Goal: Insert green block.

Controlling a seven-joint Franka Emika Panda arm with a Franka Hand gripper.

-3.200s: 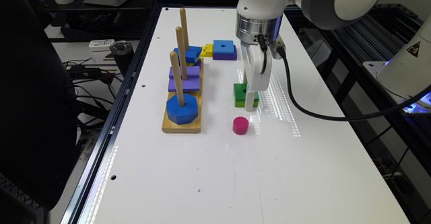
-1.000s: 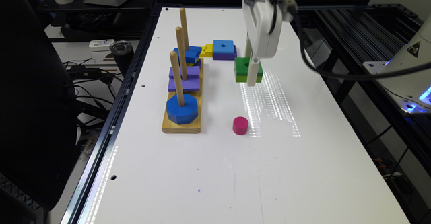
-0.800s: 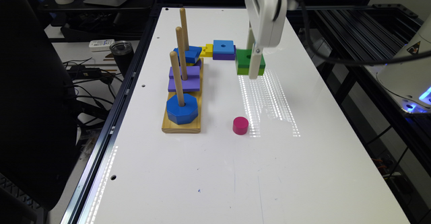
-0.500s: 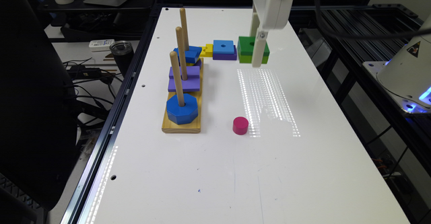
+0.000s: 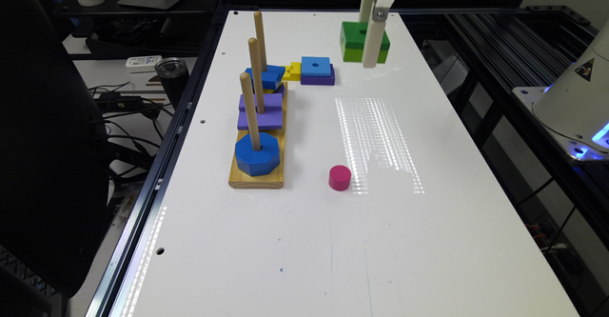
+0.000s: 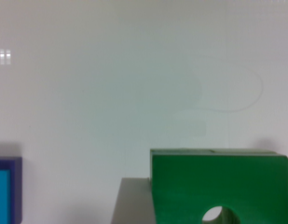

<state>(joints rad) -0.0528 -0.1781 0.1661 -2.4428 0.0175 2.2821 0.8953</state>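
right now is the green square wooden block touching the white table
Apart. In the exterior view the green square wooden block hangs in the gripper, well above the white table, with bare tabletop beneath it.

The green block point(image 6: 220, 184) (round hole showing) hangs above the white worktop point(image 6: 111, 84), a light-blue-on-purple square point(image 6: 6, 189) nearby.
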